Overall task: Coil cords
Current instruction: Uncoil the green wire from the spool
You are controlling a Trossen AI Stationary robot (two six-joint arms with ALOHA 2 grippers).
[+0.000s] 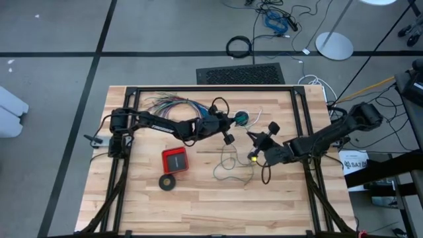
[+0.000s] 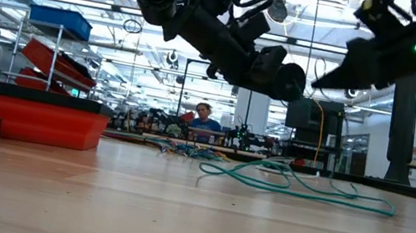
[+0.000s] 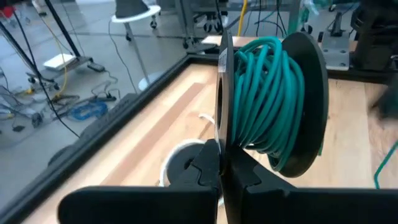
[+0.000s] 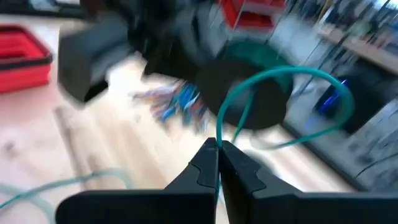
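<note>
Overhead, teal-green wire (image 4: 249, 106) pinched in the closed right end effector (image 4: 217, 163), its spool (image 3: 273, 102) clamped in the left end effector (image 3: 221, 168).

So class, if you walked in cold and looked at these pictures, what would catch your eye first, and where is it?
First, the black spool wound with teal wire, clamped by its flange in the left tool above the table's middle. Next, the right tool, shut on a strand of that wire, with loose loops lying on the wood below. Then the red tray left of centre, near the front.
</note>
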